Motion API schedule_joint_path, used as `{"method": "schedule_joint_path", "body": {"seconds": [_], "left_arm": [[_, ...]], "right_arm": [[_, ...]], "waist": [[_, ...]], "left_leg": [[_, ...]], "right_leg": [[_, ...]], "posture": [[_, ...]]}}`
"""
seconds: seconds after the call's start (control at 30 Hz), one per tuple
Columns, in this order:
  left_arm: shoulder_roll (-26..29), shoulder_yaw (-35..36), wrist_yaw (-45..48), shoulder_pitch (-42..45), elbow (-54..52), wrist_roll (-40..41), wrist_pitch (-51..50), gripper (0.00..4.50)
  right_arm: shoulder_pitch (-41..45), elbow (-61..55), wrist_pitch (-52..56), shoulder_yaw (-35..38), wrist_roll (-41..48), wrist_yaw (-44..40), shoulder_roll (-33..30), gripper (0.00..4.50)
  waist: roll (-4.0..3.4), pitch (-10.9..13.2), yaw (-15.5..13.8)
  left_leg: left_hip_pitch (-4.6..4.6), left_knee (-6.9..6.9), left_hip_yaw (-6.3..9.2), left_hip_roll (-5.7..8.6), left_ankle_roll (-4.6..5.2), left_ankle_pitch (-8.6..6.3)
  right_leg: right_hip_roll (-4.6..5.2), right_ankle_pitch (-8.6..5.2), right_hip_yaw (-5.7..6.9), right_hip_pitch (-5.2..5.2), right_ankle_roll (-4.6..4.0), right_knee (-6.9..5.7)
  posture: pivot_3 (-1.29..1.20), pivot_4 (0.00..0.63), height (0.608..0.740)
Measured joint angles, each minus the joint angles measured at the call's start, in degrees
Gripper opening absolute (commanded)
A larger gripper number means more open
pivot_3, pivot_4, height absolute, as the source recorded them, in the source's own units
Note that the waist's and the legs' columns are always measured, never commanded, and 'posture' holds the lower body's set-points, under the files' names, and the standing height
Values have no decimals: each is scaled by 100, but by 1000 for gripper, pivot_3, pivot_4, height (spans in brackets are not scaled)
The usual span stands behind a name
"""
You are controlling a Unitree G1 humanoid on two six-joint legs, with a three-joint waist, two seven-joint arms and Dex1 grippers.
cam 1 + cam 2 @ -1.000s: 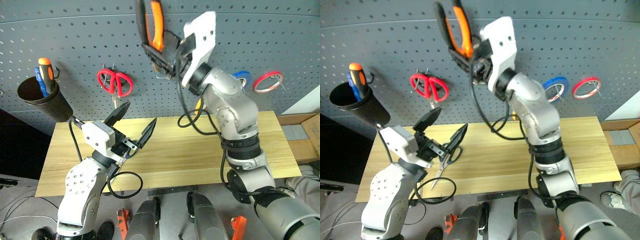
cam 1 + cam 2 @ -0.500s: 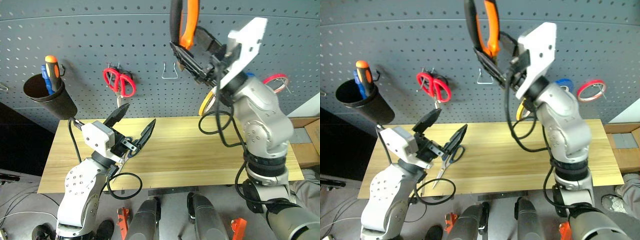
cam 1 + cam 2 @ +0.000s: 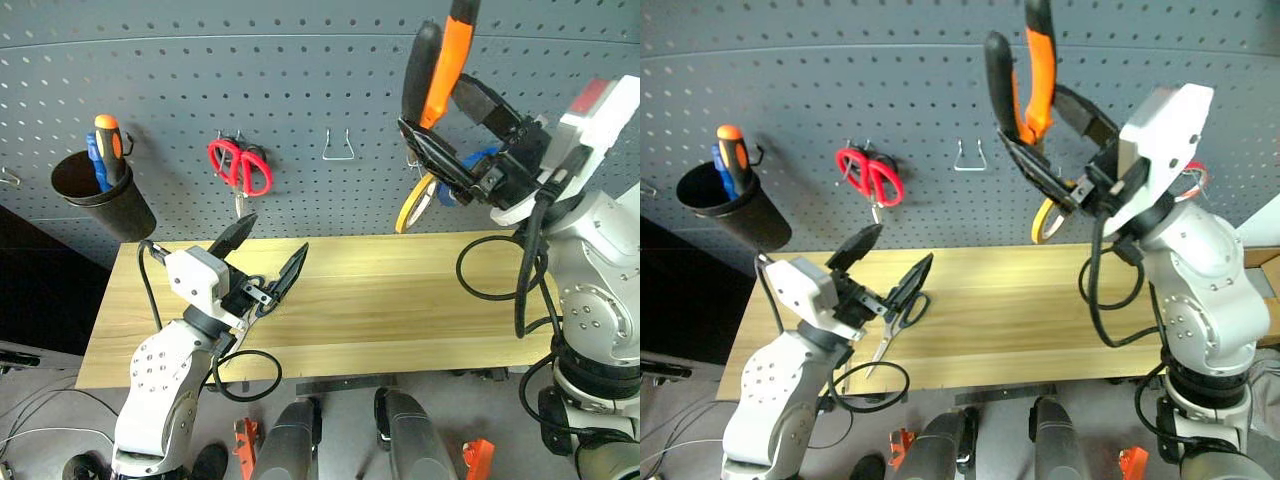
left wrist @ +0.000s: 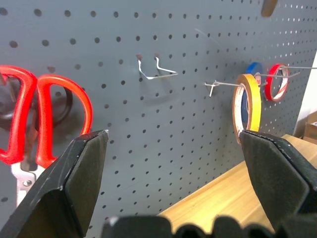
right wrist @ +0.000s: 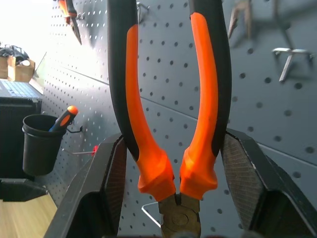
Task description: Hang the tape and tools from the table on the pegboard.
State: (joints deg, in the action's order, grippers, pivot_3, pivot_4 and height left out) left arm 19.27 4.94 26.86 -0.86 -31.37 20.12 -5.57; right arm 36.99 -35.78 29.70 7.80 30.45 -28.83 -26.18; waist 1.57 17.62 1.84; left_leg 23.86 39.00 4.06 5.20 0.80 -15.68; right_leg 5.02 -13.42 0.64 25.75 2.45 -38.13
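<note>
Orange-and-black-handled pliers point(image 3: 1025, 75) are gripped near their head between the black fingers of the right gripper point(image 3: 1065, 165), with the handles pointing up in front of the large dark grey perforated pegboard point(image 3: 200, 90); they do not yet appear to be hooked on anything. A thin yellow ring of tape point(image 4: 246, 105) is already seen hanging on a metal peg low on the board, beside a blue tape ring point(image 4: 255, 68) and a red one point(image 4: 277, 82). Dark-handled steel scissors point(image 3: 898, 318) are left lying on the light wooden plank table point(image 3: 400, 300), just under the left gripper point(image 3: 268, 258), whose jaws are spread wide and empty. An unused wire hook point(image 3: 339, 146) is visible between the red-handled scissors point(image 3: 240, 165) and the pliers. One of three items is therefore judged done.
</note>
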Motion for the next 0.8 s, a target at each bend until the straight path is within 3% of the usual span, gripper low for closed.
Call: {"method": "schedule_joint_path", "body": {"seconds": [0.8], "left_arm": [[11, -9, 15, -128, 43, -25, -1, 4500]], "right_arm": [[-272, 348, 282, -340, -105, 122, -181, 2329]], "waist": [[5, -6, -14]], "left_leg": [[1, 1, 1, 1, 2, 1]], "right_leg": [[2, 0, -1, -3, 0, 3]], "posture": [[-11, 261, 740]]}}
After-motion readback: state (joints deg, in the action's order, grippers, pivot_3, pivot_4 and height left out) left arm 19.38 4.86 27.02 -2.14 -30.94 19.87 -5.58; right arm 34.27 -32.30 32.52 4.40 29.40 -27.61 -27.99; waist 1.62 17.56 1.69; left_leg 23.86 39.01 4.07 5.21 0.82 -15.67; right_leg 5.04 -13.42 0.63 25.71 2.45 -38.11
